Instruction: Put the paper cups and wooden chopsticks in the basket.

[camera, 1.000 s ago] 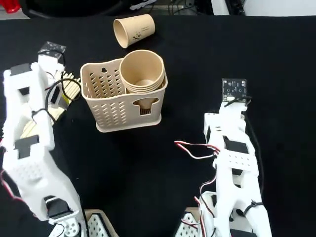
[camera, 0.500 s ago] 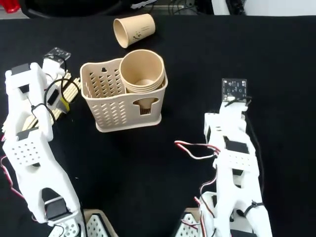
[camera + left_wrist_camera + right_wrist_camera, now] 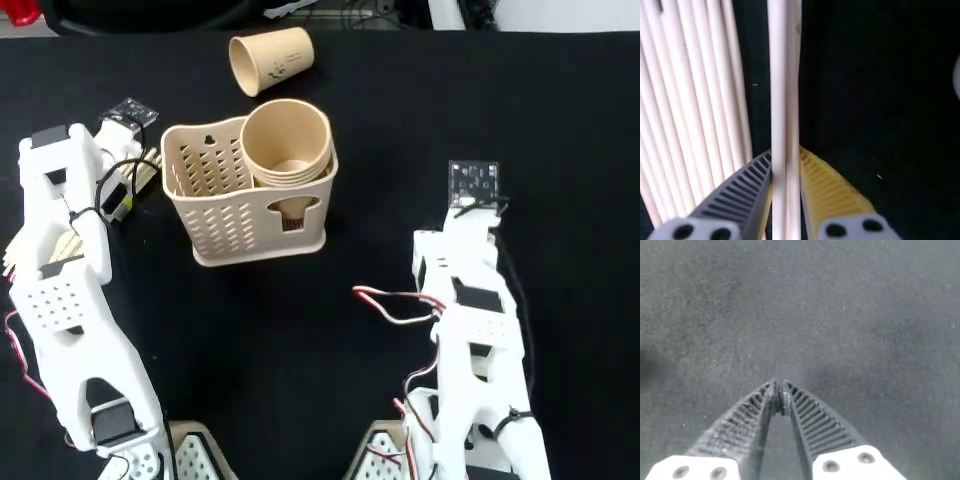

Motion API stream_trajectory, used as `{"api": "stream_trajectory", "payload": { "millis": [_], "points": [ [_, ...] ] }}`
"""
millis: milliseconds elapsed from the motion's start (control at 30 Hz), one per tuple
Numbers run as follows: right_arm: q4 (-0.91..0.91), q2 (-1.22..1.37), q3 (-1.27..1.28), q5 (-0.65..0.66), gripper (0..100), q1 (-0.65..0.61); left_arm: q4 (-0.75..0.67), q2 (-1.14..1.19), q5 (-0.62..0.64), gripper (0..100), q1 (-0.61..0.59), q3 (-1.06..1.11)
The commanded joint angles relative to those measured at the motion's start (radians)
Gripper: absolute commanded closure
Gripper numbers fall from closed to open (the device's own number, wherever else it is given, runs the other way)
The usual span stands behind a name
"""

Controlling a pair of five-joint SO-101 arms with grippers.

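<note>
My left gripper (image 3: pixel 785 156) is shut on a pair of wooden chopsticks (image 3: pixel 785 75) that run straight out between its grey and yellow fingers. Beside them lies a pile of more chopsticks (image 3: pixel 695 100). From above, the left gripper (image 3: pixel 128 190) sits just left of the beige basket (image 3: pixel 215 215), with chopstick ends (image 3: pixel 35 255) showing under the arm. A stack of paper cups (image 3: pixel 287 140) stands in the basket's right half. One paper cup (image 3: pixel 270 60) lies on its side behind the basket. My right gripper (image 3: pixel 778 391) is shut and empty above bare black cloth.
The right arm (image 3: pixel 470 270) stands to the right of the basket, well apart from it. Black cloth (image 3: pixel 330 330) covers the table. Cables and a red object (image 3: pixel 20 10) lie beyond the far edge.
The left arm's wrist has come down, now with the chopsticks in its grip. The right arm has kept still.
</note>
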Motion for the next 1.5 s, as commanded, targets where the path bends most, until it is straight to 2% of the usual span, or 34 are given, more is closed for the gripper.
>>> {"api": "stream_trajectory", "payload": {
  "millis": [0,167,467,700,867,1467],
  "points": [
    [-0.035,-0.024,0.001,0.002,98.6,0.006,0.186,0.002,-0.003,97,-0.018,-0.16],
    [-0.037,-0.024,0.007,0.002,98.6,0.006,0.419,0.002,0.0,97,-0.024,-0.432],
    [-0.037,-0.024,0.007,0.002,98.6,0.006,0.419,-0.006,0.203,97,-0.018,-0.665],
    [-0.037,-0.024,0.007,0.002,98.6,0.006,0.419,-0.187,0.344,97,-0.015,-0.633],
    [-0.037,-0.024,0.007,0.002,98.6,-0.002,0.416,-0.331,0.393,97,-0.005,-0.578],
    [-0.037,-0.024,0.008,0.002,98.6,-0.023,0.402,-0.516,0.621,97,0.082,-0.584]
  ]
}}
